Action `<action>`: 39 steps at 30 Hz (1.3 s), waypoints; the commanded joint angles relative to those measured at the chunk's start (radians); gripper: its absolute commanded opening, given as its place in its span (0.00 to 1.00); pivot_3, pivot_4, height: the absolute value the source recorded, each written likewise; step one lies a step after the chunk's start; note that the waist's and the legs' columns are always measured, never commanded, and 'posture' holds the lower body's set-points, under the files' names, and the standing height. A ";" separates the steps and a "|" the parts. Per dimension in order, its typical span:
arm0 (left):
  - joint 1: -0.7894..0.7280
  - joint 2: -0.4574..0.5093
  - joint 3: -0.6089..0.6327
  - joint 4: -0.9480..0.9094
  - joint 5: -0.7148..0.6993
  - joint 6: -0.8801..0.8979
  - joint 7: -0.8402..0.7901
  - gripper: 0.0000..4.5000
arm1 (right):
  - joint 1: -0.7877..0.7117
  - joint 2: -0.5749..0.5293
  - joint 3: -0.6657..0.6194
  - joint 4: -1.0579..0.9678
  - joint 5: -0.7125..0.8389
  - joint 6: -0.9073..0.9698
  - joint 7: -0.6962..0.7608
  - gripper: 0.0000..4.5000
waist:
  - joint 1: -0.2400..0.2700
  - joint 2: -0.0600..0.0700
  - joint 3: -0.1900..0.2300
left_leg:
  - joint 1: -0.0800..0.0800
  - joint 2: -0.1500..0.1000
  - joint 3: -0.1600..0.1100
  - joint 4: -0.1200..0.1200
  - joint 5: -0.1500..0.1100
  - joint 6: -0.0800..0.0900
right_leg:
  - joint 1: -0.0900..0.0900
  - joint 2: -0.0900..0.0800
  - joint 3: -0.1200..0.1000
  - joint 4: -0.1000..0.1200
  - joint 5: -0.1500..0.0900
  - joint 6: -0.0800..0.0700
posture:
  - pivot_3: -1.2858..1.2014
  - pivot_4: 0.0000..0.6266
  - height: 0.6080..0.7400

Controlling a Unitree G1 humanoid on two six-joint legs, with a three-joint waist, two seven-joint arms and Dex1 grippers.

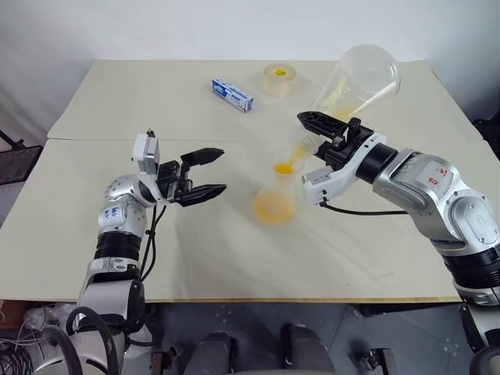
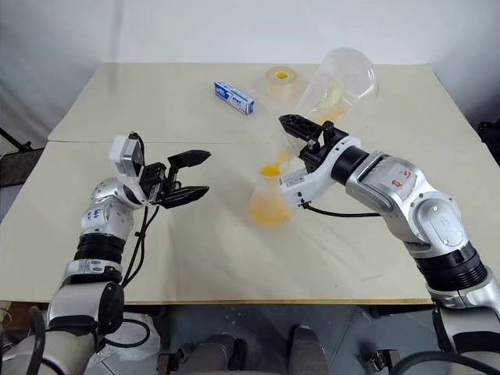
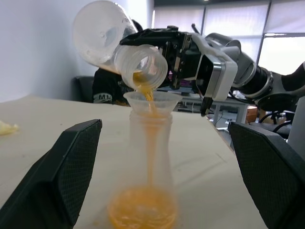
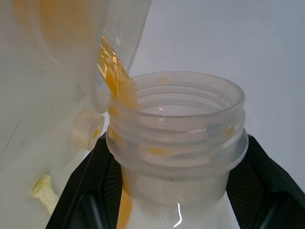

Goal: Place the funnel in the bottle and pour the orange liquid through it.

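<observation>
The left arm reaches forward with its end effector [image 1: 205, 174] pointing toward the robot's right, fingers spread wide and holding nothing. The right arm is raised, bent inward, its end effector [image 1: 324, 130] clamped tight.

Tilting a large flask [image 1: 355, 78] in the right gripper [image 1: 326, 134], pouring orange liquid [image 1: 273, 207] into the bottle [image 1: 275, 195]; left gripper [image 1: 209, 173] gaping alongside.

Orange liquid [image 3: 143, 210], clear colourless bottle [image 3: 148, 157]
</observation>
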 commanded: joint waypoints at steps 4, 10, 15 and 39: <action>0.013 0.026 0.000 -0.022 -0.007 -0.003 -0.063 1.00 | -0.039 -0.011 -0.042 -0.007 -0.009 -0.021 -0.024 0.55 | -0.001 0.000 0.000 | 0.000 0.000 0.000 0.000 0.000 0.000 | 0.000 0.000 0.000 0.000 0.000 0.000 | 0.52 0.24 1.00; 0.021 0.031 -0.004 -0.031 -0.012 0.007 -0.061 1.00 | -0.047 -0.012 -0.040 0.004 -0.012 -0.032 -0.024 0.55 | -0.001 0.000 0.000 | 0.000 0.000 0.000 0.000 0.000 0.000 | 0.000 0.000 0.000 0.000 0.000 0.000 | 0.52 0.24 1.00; 0.025 0.035 -0.008 -0.030 -0.007 0.006 -0.063 1.00 | -0.049 -0.011 -0.040 0.009 -0.011 -0.039 -0.025 0.55 | -0.001 0.000 0.000 | 0.000 0.000 0.000 0.000 0.000 0.000 | 0.000 0.000 0.000 0.000 0.000 0.000 | 0.52 0.24 1.00; 0.005 0.034 -0.004 -0.006 -0.004 -0.005 -0.064 1.00 | -0.073 -0.006 -0.038 0.034 -0.031 -0.072 -0.042 0.55 | -0.001 0.000 0.000 | 0.000 0.000 0.000 0.000 0.000 0.000 | 0.000 0.000 0.000 0.000 0.000 0.000 | 0.52 0.24 1.00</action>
